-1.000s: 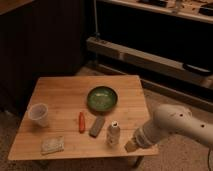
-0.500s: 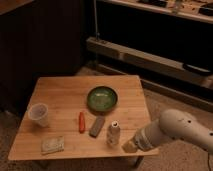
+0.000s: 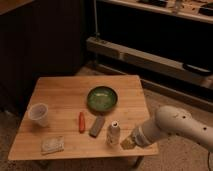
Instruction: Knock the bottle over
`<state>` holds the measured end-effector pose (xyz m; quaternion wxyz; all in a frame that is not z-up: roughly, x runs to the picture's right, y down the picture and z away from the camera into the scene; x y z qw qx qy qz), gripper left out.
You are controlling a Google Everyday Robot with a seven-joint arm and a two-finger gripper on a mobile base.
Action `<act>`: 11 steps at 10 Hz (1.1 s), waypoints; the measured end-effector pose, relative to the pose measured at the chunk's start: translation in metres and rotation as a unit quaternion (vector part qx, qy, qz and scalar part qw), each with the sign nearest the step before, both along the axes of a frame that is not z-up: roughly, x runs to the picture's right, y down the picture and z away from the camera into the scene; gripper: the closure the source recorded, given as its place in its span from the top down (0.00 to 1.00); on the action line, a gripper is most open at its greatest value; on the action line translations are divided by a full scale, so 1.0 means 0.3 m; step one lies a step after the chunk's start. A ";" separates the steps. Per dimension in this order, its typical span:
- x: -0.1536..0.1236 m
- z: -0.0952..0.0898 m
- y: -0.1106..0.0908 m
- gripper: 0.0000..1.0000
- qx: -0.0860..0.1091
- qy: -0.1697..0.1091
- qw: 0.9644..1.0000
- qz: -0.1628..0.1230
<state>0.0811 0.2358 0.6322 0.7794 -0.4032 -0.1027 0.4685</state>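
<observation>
The small white bottle (image 3: 113, 133) stands upright near the front right of the wooden table (image 3: 60, 95). My gripper (image 3: 128, 142) comes in from the right on a white arm (image 3: 175, 126). It hovers well above the table, just right of the bottle, close to it but apart. A translucent plastic cup (image 3: 38, 114) stands at the table's left side.
A green bowl (image 3: 102, 98) sits behind the bottle. An orange-red carrot-like item (image 3: 81, 121) and a dark flat bar (image 3: 97, 126) lie left of the bottle. A pale packet (image 3: 52, 144) lies at the front left. Dark shelving (image 3: 165, 60) runs behind the table.
The arm has shifted only slightly, with the gripper staying raised beside the bottle. The bottle still stands upright in the same spot.
</observation>
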 end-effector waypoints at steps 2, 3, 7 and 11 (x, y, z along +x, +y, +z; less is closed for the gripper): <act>-0.016 0.030 -0.018 0.04 0.006 0.004 1.000 -0.002; -0.016 0.040 -0.022 0.04 0.007 0.007 1.000 -0.001; -0.041 0.074 -0.047 0.04 0.016 0.011 1.000 -0.005; -0.035 0.087 -0.052 0.04 0.022 0.017 1.000 -0.007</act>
